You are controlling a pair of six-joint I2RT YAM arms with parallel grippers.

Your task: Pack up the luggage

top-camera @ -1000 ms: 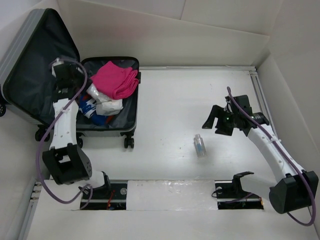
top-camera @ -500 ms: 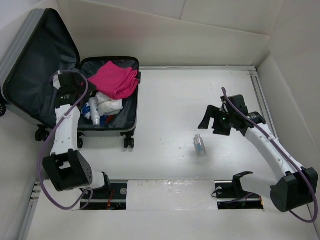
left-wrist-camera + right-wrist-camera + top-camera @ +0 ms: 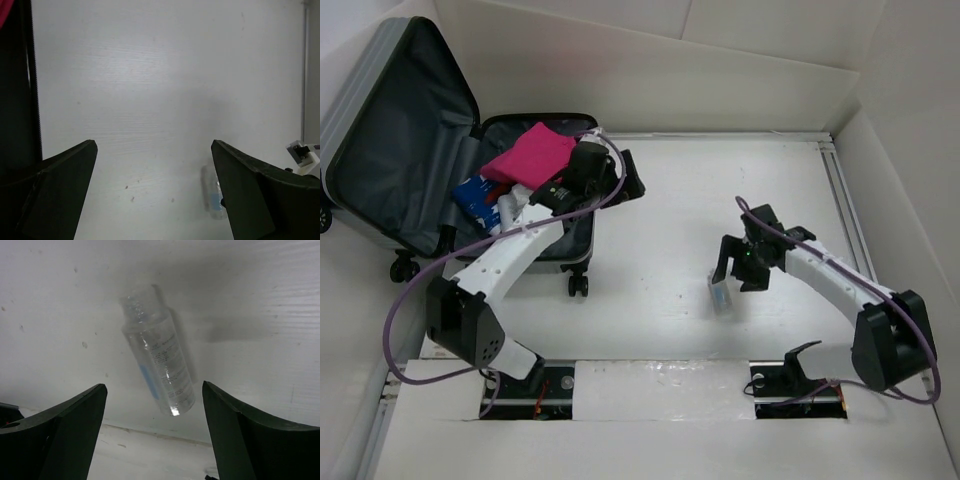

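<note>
Luggage [image 3: 400, 150] open, 10 o'clock: pink cloth [image 3: 528, 155], blue pack [image 3: 475, 193] inside. Bottle [image 3: 157, 362] on counter [image 3: 660, 200], 4 o'clock; label print unreadable. Left end effector [image 3: 153, 145] apart, empty. Right end effector [image 3: 154, 385] apart above bottle.

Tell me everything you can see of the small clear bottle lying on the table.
The bottle is small, of clear plastic as it looks, with a ribbed cap and a label with a blue patch and fine print. It lies on its side on the white table. The open right gripper hangs over it, apparently not touching.
</note>
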